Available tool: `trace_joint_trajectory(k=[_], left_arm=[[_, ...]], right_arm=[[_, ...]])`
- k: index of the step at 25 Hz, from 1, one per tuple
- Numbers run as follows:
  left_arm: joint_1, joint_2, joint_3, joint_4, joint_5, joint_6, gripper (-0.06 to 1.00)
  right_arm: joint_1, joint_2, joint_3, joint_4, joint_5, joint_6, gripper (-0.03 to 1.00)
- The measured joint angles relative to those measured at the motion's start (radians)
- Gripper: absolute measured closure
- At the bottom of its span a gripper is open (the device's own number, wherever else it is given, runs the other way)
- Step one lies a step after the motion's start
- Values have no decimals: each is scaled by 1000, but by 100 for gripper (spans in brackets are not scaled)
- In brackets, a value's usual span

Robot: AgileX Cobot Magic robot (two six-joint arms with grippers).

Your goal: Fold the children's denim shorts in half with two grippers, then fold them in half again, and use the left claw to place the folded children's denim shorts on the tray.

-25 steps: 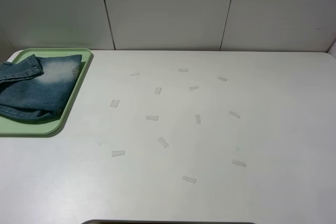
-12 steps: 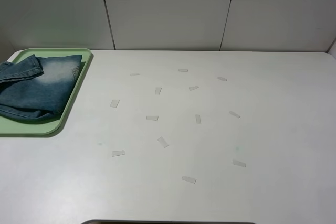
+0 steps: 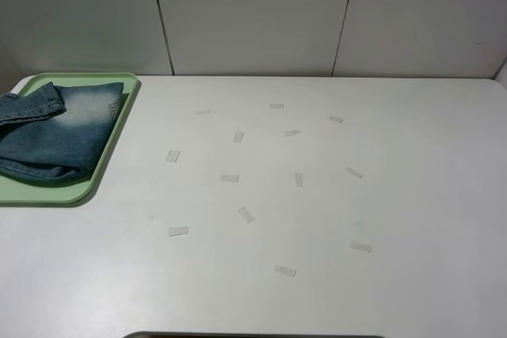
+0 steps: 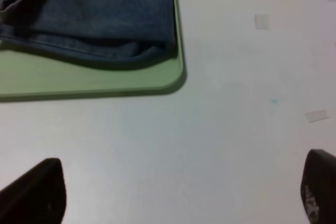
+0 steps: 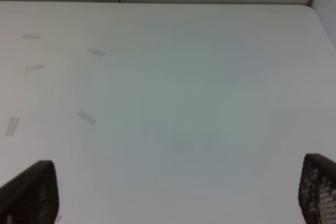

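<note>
Shorts, folded into a compact bundle of washed blue denim, lie on the pale green tray at the far left of the white desk. A pale faded patch faces up near the tray's far right corner. One part of the bundle runs out past the left edge of the exterior view, so its full extent cannot be confirmed. In the left wrist view the bundle's folded edge sits just inside the tray's rim, with a bare green strip on the near side.

Left hand: fingers spread wide, nothing between them, hovering over bare desk near the tray's near right corner and apart from the tray.

Small pale tape strips are scattered across the middle of the desk, well clear of the tray.

Right hand: fingers likewise wide apart and empty, above bare desk on the right side.
</note>
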Motion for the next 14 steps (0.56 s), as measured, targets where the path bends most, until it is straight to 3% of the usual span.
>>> trace_joint_trajectory(k=[14], left_arm=[[0,0,0,0,0,1,6]], right_arm=[[0,0,0,0,0,0,27]])
